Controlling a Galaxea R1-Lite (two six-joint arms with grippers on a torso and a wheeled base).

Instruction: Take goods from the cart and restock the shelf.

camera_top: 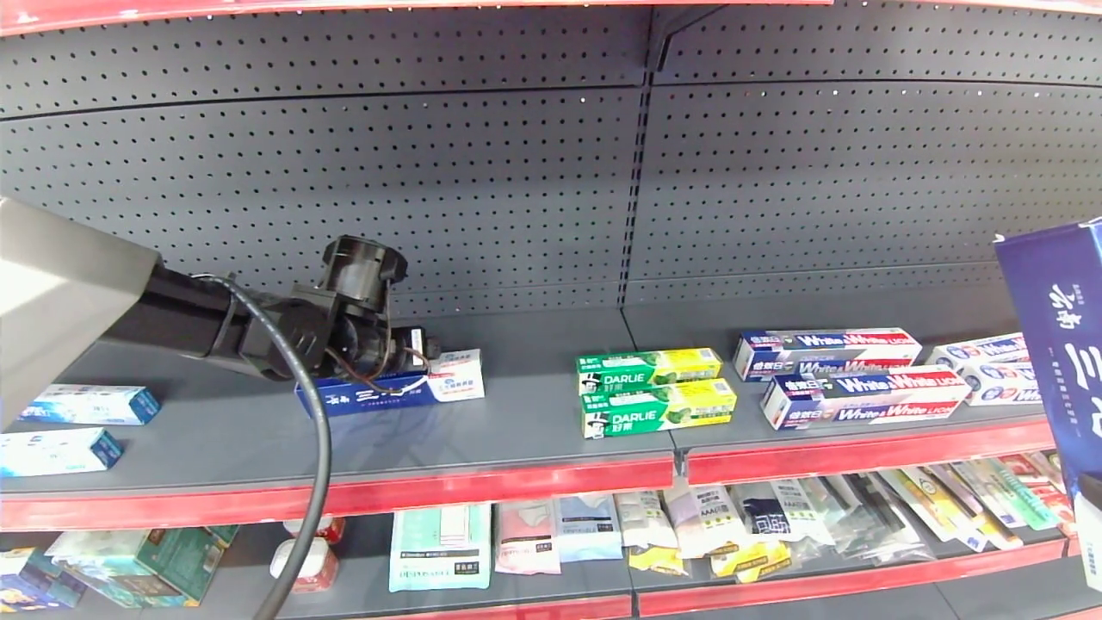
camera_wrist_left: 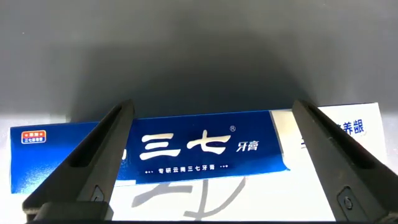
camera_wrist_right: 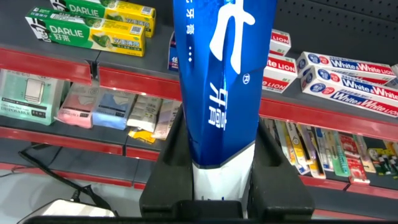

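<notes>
A blue and white toothpaste box [camera_top: 392, 389] [camera_wrist_left: 186, 146] lies flat on the grey shelf [camera_top: 534, 422], left of its middle. My left gripper [camera_top: 415, 360] [camera_wrist_left: 212, 115] hovers right over it, open, one finger [camera_wrist_left: 93, 168] at each side of the blue part and neither pressing on the box. A second, matching blue toothpaste box [camera_top: 1055, 344] [camera_wrist_right: 217, 81] stands upright at the far right, in front of the shelf. My right gripper [camera_wrist_right: 221, 149] is shut on its lower white end.
Two green toothpaste boxes [camera_top: 656, 392] and red-white-blue ones [camera_top: 861, 383] lie to the right on the same shelf, pale blue boxes [camera_top: 82, 405] to the left. A red front lip [camera_top: 516, 482] edges the shelf. Hanging packets [camera_top: 689, 517] crowd the shelf below.
</notes>
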